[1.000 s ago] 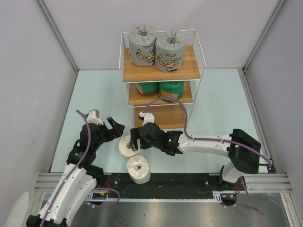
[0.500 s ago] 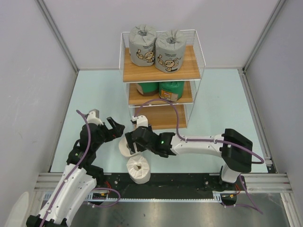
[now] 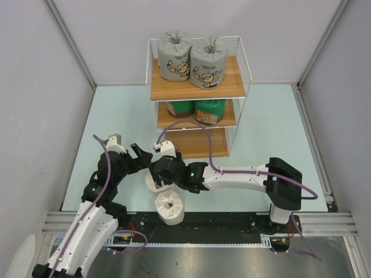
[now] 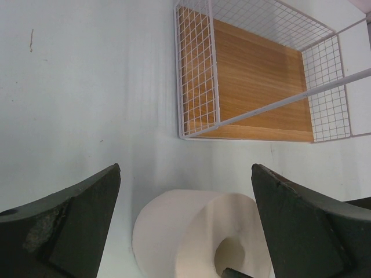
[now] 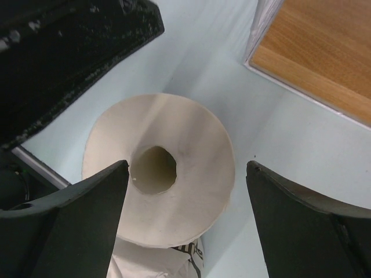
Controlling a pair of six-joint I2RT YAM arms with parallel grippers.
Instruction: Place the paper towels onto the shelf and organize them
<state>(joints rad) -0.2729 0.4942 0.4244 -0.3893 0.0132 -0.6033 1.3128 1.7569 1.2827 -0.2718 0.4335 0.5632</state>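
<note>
A plain white roll [image 3: 152,184] sits on the table in front of the shelf [image 3: 232,81], its centre hole facing up at my right wrist camera [image 5: 191,179]. My right gripper [image 3: 159,172] hovers over it, open, its fingers on either side and not touching [image 5: 186,167]. My left gripper [image 3: 142,157] is open just left of the same roll [image 4: 185,231], with it low between the fingers [image 4: 185,171]. A second white roll [image 3: 169,207] stands nearer the front edge. Two grey rolls [image 3: 175,56] stand on the top board, two green rolls [image 3: 210,110] on the middle one.
The shelf's bottom board [image 3: 200,145] is bare and shows in both wrist views [image 4: 255,81] [image 5: 324,52]. The two gripper heads are very close together [image 5: 69,46]. Grey walls enclose the table on both sides. A black rail [image 3: 232,223] runs along the front.
My right arm has reached further left, bringing its gripper over the white roll and close to my left gripper. The left arm has stayed put.
</note>
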